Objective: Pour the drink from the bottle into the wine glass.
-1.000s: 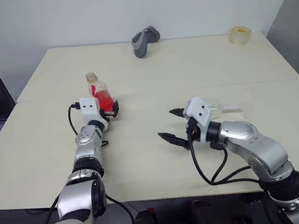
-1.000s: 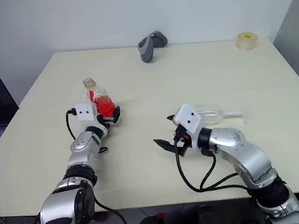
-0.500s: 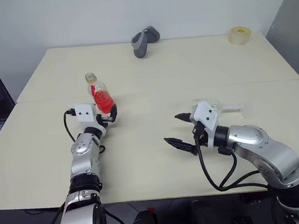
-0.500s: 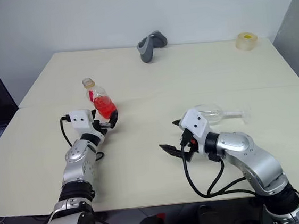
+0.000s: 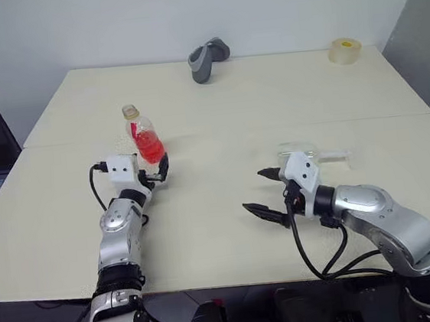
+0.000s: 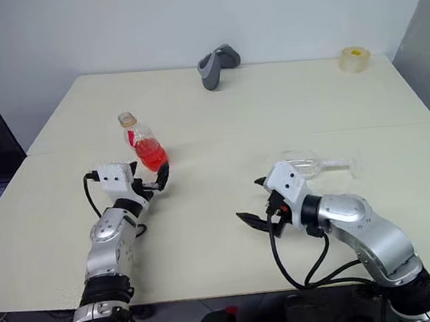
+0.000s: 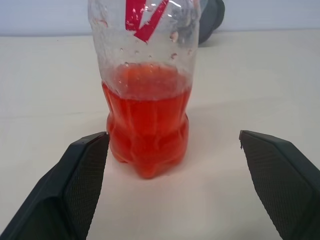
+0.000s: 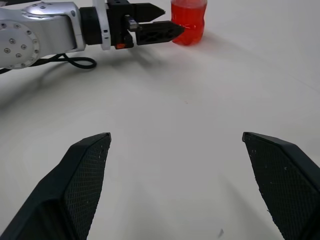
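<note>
The bottle (image 5: 142, 134) stands upright on the bench (image 5: 217, 107), its long axis vertical, capped neck up and rounded base planted on the surface; the drink (image 7: 146, 122) fills only the lower part of it, red-pink under a clear upper body marked with a red label strip. The left gripper (image 5: 157, 171) sits just short of the bottle with its jaws spread wide and holding nothing: in the left wrist view the bottle stands just ahead of the opening, apart from both fingers (image 7: 75, 185) and nearer the one in the left of that picture than the other. The wine glass (image 6: 313, 164) lies on its side on the bench, long axis level and running across the robot's front, the bowl toward the robot's middle and the stem and round foot pointing out to the robot's right. The right gripper (image 5: 266, 192) hovers nearer the robot than the glass, jaws spread wide and empty, the glass behind them rather than between them; they point toward the robot's left, and in the right wrist view the bare bench lies between them with the left gripper and the bottle's base far ahead. At the far edge of the bench lie a grey handheld object (image 5: 207, 58) and a roll of tape (image 5: 344, 50), well apart from both jaws.
</note>
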You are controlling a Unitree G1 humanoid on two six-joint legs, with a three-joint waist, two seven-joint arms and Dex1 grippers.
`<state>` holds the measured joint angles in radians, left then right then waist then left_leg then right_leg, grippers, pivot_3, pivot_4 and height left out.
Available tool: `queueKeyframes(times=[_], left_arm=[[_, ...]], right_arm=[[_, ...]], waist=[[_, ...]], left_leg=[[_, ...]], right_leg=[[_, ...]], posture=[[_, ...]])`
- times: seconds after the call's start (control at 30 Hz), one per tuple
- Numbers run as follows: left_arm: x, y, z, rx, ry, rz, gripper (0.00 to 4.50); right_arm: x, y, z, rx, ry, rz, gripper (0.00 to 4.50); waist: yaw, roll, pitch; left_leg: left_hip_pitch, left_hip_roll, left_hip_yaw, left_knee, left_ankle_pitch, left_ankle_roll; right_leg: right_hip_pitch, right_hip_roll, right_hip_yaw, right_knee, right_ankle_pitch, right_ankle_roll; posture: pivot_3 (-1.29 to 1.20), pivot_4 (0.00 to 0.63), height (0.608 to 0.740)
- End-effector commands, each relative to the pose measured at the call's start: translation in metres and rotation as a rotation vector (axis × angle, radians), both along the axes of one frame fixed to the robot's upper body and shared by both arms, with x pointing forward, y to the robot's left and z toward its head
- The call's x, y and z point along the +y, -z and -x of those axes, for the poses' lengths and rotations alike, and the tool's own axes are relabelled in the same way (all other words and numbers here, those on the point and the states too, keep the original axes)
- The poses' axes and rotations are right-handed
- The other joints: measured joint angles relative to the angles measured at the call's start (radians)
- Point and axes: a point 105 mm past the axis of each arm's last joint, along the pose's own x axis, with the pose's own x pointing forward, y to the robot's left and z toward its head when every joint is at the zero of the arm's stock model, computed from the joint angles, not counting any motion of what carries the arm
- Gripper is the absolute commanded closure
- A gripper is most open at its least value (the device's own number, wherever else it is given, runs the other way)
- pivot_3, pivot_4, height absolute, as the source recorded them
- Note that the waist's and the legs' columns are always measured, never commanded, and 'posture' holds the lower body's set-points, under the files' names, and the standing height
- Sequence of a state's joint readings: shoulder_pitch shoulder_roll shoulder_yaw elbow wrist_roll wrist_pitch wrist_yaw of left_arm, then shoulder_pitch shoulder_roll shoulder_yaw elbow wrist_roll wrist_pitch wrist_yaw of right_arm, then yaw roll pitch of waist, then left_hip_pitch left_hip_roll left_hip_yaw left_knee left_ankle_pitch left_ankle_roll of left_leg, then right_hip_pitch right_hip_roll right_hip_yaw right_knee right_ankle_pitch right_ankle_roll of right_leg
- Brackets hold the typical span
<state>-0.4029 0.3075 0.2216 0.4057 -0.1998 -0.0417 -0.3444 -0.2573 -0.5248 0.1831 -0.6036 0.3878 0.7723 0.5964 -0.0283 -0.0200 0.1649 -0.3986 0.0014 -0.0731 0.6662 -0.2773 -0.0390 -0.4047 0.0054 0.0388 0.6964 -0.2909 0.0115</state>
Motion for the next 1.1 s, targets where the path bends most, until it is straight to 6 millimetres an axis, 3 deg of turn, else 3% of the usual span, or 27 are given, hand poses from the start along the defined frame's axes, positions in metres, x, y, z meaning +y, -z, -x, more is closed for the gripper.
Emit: queueKeyframes(times=[0.03, 0.27, 0.4, 0.57, 0.7, 0.87, 1.1], left_arm=[[-0.002, -0.016, 0.004, -0.049, 0.020, -0.011, 0.05], [-0.008, -0.019, 0.016, -0.073, 0.054, -0.054, 0.05], [-0.039, 0.000, 0.030, -0.002, 0.208, -0.082, 0.05], [-0.069, -0.002, 0.037, 0.017, 0.394, -0.088, 0.05], [-0.096, -0.003, 0.044, 0.043, 0.598, -0.097, 0.05], [-0.118, 0.002, 0.061, 0.104, 0.845, -0.124, 0.05], [-0.129, -0.001, 0.061, 0.097, 0.972, -0.209, 0.05]], right_arm=[[-0.003, -0.014, 0.006, -0.054, -0.005, -0.029, 0.00], [-0.019, -0.017, 0.006, -0.069, 0.061, -0.032, 0.00], [-0.069, -0.007, -0.009, -0.138, 0.256, 0.119, 0.00], [-0.099, 0.001, -0.007, -0.205, 0.339, 0.292, 0.00], [-0.124, 0.025, -0.013, -0.299, 0.430, 0.554, 0.00], [-0.129, 0.038, -0.028, -0.423, 0.504, 0.704, 0.00], [-0.141, 0.026, -0.050, -0.589, 0.638, 0.831, 0.00]], waist=[[0.000, 0.000, 0.000], [0.000, 0.000, 0.000], [0.004, 0.000, 0.000], [0.003, 0.000, 0.000], [0.003, 0.000, -0.001], [-0.002, 0.000, -0.001], [0.000, 0.001, -0.001]], left_leg=[[0.000, 0.000, 0.000, 0.000, 0.000, 0.000], [0.000, 0.000, 0.000, 0.000, 0.000, 0.000], [0.000, -0.001, 0.001, 0.000, 0.000, 0.000], [0.000, -0.003, 0.000, 0.000, 0.000, 0.000], [0.001, -0.004, 0.001, -0.001, 0.000, 0.000], [0.002, -0.004, 0.002, -0.001, 0.002, -0.003], [0.002, -0.004, 0.002, -0.001, 0.003, -0.004]], right_leg=[[0.000, 0.000, 0.000, 0.000, 0.000, 0.000], [0.000, 0.000, 0.001, 0.000, 0.000, 0.000], [0.001, 0.000, 0.001, -0.001, 0.000, 0.000], [0.001, -0.003, 0.000, 0.000, 0.000, 0.001], [0.002, -0.003, 0.001, 0.000, -0.001, 0.001], [0.002, -0.003, 0.002, 0.000, -0.001, 0.001], [0.002, -0.003, 0.002, 0.000, -0.001, 0.001]], posture=[[0.00, 0.150, 0.740], [0.00, 0.150, 0.740], [0.00, 0.150, 0.740], [0.00, 0.150, 0.740], [0.00, 0.150, 0.740], [0.00, 0.150, 0.740], [0.00, 0.150, 0.740]])
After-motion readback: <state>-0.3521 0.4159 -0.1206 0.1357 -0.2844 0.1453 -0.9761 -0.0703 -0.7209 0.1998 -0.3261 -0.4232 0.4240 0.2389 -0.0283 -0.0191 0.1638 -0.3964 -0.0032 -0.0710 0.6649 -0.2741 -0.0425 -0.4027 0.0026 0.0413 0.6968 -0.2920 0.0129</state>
